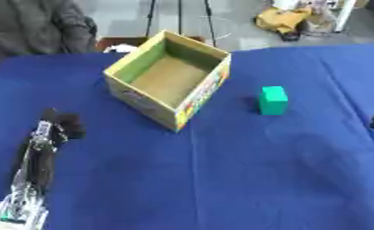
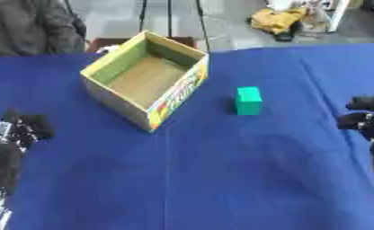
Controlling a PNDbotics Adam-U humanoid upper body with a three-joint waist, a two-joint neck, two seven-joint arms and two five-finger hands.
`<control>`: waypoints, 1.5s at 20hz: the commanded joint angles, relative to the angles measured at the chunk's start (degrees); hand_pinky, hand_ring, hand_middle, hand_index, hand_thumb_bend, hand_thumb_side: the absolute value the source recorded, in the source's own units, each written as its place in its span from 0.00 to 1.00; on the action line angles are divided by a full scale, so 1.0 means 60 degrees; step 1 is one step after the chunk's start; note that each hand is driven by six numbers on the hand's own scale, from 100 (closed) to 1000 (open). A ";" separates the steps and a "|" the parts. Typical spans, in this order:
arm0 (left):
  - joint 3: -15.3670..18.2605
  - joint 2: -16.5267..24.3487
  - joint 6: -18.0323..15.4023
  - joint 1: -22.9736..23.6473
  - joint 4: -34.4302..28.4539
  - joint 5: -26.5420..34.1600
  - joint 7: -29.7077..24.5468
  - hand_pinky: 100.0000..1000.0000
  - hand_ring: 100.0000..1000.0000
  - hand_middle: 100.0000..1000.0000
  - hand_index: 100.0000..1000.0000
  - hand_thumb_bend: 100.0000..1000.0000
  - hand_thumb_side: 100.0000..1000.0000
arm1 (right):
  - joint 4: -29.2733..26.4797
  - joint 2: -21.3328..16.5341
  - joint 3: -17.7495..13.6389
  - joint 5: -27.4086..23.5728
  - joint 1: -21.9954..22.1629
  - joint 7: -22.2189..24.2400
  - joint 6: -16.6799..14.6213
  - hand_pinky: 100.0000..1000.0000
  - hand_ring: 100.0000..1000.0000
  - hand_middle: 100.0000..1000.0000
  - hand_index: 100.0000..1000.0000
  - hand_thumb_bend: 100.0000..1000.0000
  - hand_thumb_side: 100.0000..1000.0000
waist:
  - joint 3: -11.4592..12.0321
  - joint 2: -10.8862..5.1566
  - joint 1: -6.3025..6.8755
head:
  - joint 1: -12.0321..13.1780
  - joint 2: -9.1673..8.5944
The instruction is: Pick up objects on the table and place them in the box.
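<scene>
On blue table, open box, green block beside, both hands' finger state unclear

No text can be read; the box bears coloured print on its side — illegible.

Both eye views look down from the robot's head, facing forward across the blue table toward the floor beyond. They share the box and green block, lying ahead of and between the left hand and right hand
</scene>
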 commanded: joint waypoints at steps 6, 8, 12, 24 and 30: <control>-0.0007 0.0154 0.0005 -0.0053 -0.0127 0.0005 -0.0025 0.63 0.57 0.52 0.66 0.34 1.00 | 0.0324 -0.1962 0.0318 0.0397 -0.1391 0.0543 -0.0210 0.54 0.53 0.58 0.69 0.00 0.65 | 0.0133 -0.0193 -0.0115 | -0.0079 -0.0059; -0.0026 0.0164 0.0005 -0.0047 -0.0124 0.0005 -0.0042 0.63 0.57 0.52 0.66 0.34 1.00 | 0.0664 -0.2469 0.0549 0.0642 -0.1959 0.1050 -0.0246 0.55 0.53 0.59 0.71 0.00 0.62 | 0.0194 -0.0208 -0.0130 | -0.0113 -0.0055; -0.0094 0.0191 0.0006 -0.0055 -0.0115 0.0004 -0.0103 0.63 0.57 0.52 0.66 0.34 1.00 | 0.1939 -0.3427 0.1226 0.1513 -0.3484 0.2743 -0.0308 0.57 0.56 0.63 0.74 0.00 0.51 | 0.0381 -0.0242 -0.0192 | -0.0229 -0.0027; -0.0272 0.0292 -0.0016 -0.0254 -0.0154 0.0019 -0.0273 0.63 0.57 0.52 0.66 0.34 1.00 | 0.7422 -0.2622 0.1683 0.7372 -0.6905 0.4814 -0.2069 0.67 0.78 0.81 0.84 0.22 0.34 | 0.1342 -0.0116 -0.0369 | -0.0624 -0.0165; -0.0316 0.0297 -0.0029 -0.0292 -0.0169 0.0033 -0.0328 0.63 0.57 0.52 0.66 0.34 1.00 | 0.8548 -0.2240 0.1478 0.9223 -0.7301 0.4606 -0.2654 0.74 0.86 0.85 0.85 0.27 0.32 | 0.1636 -0.0054 -0.0345 | -0.0828 -0.0166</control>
